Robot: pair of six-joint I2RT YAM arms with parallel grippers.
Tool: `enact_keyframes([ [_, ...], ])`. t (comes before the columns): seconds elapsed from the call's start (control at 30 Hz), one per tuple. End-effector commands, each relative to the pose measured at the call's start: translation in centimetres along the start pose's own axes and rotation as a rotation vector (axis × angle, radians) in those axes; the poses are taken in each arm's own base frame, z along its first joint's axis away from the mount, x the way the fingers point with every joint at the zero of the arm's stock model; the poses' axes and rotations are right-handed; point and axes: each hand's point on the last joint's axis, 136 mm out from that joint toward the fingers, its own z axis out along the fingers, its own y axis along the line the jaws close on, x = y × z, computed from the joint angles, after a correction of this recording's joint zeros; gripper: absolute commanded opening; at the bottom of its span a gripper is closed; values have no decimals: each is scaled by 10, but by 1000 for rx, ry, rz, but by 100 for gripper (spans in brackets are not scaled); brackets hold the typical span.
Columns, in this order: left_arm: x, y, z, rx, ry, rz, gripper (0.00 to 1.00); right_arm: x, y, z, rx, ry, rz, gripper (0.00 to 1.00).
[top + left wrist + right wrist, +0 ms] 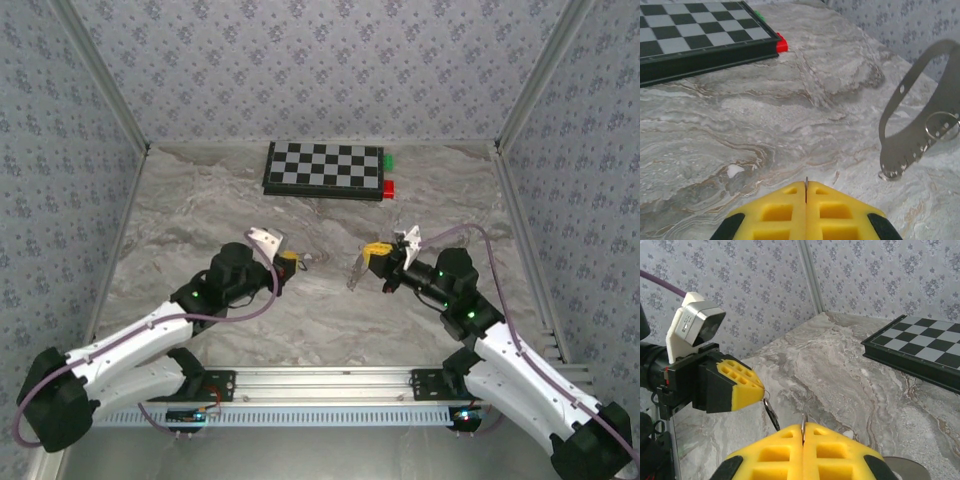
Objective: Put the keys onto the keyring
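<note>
Well, both are clenched: the left pincer [759, 390] pinches the key [772, 415], which dangles just below its tips; the right pincer [803, 429] probably nips the keyring [895, 150], hanging beneath it. I judge both light, stiff and slippery; hold the key by its black head.

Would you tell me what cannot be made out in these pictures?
1. Key, right wrist view: thin, dark, blurred; its shape is unreadable.
2. Keyring, left wrist view: far side cut off by the right edge.
3. Left pincer, left wrist view: its yellow pads hide what they pinch.
</note>
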Motion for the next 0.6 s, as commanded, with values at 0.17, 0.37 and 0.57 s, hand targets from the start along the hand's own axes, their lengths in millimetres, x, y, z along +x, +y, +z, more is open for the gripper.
enact_keyframes([
  [0.17, -27, -46, 2, 151, -60, 182, 0, 14, 12, 2, -77, 10, -33, 0],
  [0.37, -37, -55, -4, 187, -106, 198, 0, 11, 26, 11, -132, 32, -60, 0],
  [0.57, -55, -72, -14, 291, -190, 227, 0, -10, 41, 20, -189, 10, -144, 0],
])
